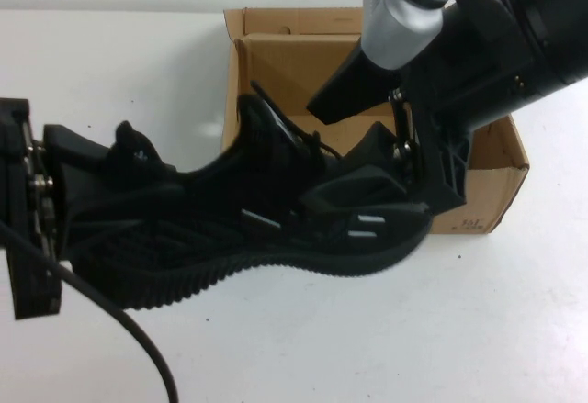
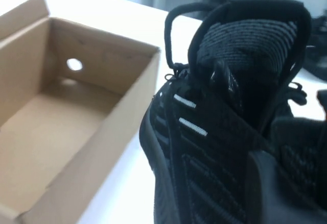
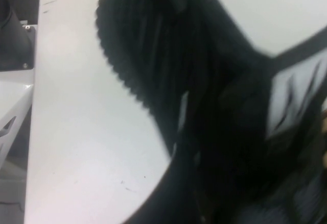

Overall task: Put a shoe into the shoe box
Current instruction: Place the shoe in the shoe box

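Nearest the camera: left gripper (image 1: 101, 178), near the bench's left edge, clamped on the heel end of the black sneaker (image 1: 266, 229). Right gripper (image 1: 404, 178) open at the toe end, just in front of the cardboard shoe box (image 1: 501, 169) at the back edge. Sneaker tilted on its side, ridged sole facing front, not yet inside. Best bet: lift level, clear the near wall, then lower toe first. Only obstacle looks like that front wall; box interior empty, white bench (image 1: 386, 339) around.
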Robot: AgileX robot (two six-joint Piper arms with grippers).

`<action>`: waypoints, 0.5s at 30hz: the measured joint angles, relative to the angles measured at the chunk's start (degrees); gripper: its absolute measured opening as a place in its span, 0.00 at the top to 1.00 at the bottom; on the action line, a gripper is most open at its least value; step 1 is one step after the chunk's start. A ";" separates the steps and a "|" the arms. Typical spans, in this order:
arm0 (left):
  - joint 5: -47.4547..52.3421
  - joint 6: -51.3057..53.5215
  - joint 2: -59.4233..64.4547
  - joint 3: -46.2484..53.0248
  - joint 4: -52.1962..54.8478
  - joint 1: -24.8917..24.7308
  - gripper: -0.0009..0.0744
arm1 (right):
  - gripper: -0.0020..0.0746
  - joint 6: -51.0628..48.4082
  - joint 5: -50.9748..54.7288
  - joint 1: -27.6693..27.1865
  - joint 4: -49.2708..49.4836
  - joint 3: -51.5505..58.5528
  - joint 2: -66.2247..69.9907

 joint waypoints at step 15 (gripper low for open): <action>0.32 0.00 0.00 -1.14 -0.09 -4.08 0.92 | 0.24 2.22 1.08 0.34 2.81 0.00 3.98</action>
